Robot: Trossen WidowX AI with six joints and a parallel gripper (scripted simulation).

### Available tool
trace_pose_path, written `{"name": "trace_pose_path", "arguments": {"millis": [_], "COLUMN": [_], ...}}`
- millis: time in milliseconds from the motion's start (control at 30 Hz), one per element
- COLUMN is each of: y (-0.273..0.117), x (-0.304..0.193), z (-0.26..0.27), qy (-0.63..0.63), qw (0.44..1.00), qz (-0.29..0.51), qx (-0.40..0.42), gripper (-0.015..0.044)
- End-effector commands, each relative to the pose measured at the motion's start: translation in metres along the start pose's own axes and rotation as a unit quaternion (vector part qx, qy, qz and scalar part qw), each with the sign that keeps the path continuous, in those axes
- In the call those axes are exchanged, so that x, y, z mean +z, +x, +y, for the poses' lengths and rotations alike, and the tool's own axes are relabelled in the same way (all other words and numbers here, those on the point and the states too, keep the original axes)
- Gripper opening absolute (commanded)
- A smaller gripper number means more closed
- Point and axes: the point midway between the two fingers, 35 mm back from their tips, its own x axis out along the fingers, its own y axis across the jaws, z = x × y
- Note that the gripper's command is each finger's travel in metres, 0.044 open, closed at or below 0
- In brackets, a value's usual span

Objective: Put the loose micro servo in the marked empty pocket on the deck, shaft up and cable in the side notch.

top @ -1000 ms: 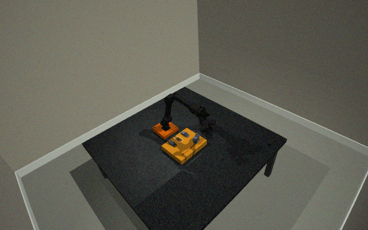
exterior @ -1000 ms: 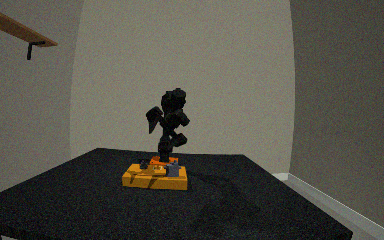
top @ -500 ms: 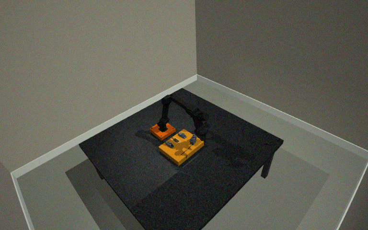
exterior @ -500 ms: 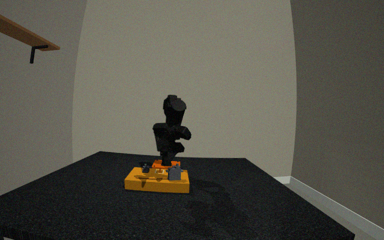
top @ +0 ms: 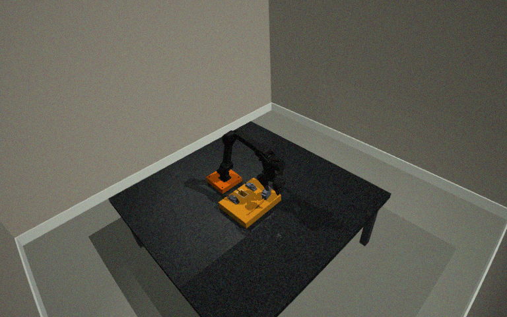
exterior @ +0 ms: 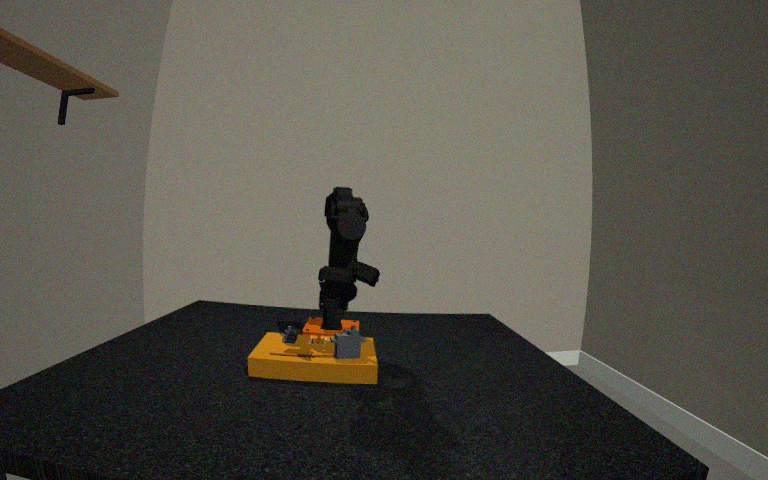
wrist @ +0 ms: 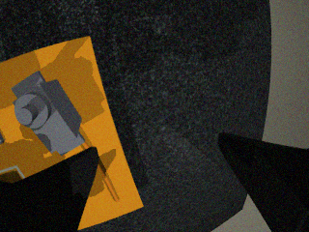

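Observation:
The loose grey micro servo [top: 266, 193] [exterior: 347, 345] [wrist: 60, 132] stands upright on the yellow deck [top: 246, 221] [exterior: 311, 370] [wrist: 129, 205], output shaft up, near one edge and outside the pocket. Its thin cable [top: 255, 208] [exterior: 288, 354] stretches over the deck. The marked pocket [top: 243, 193] [exterior: 317, 340] is empty, with a pale outline; only a corner of it shows in the wrist view. My gripper [top: 272, 189] [wrist: 158, 147] is open and empty beside and above the servo. In the wrist view one finger overlaps the deck near the servo's cable end, the other is over the table. Fingertip height is unclear.
Two grey servos [top: 251, 185] [top: 233, 199] sit on the deck on either side of the pocket. The orange arm base [top: 224, 183] [exterior: 311, 327] is behind the deck. A wooden shelf [exterior: 50, 65] is on the wall at the left.

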Motion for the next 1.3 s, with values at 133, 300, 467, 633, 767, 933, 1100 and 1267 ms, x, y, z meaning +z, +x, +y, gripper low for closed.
{"name": "trace_pose_path", "arguments": {"millis": [133,300,467,633,767,933,1100,1267], "y": [-0.004,-0.01,-0.011,-0.006,0.01,0.014,0.019,0.027], "x": [0.002,0.003,0.004,0.004,0.005,0.005,0.006,0.006], "z": [0.042,0.066,0.069,0.071,0.076,0.077,0.079,0.081], "qy": [-0.105,-0.16,-0.167,-0.167,-0.167,-0.167,-0.167,-0.167], "qw": [0.99,0.975,0.973,0.973,0.973,0.973,0.973,0.973], "qz": [-0.034,-0.06,-0.064,-0.064,-0.064,-0.064,-0.064,-0.064], "qx": [0.092,0.142,0.149,0.149,0.149,0.149,0.149,0.149], "gripper": [0.044,0.044,0.044,0.044,0.044,0.044,0.044,0.044]}}
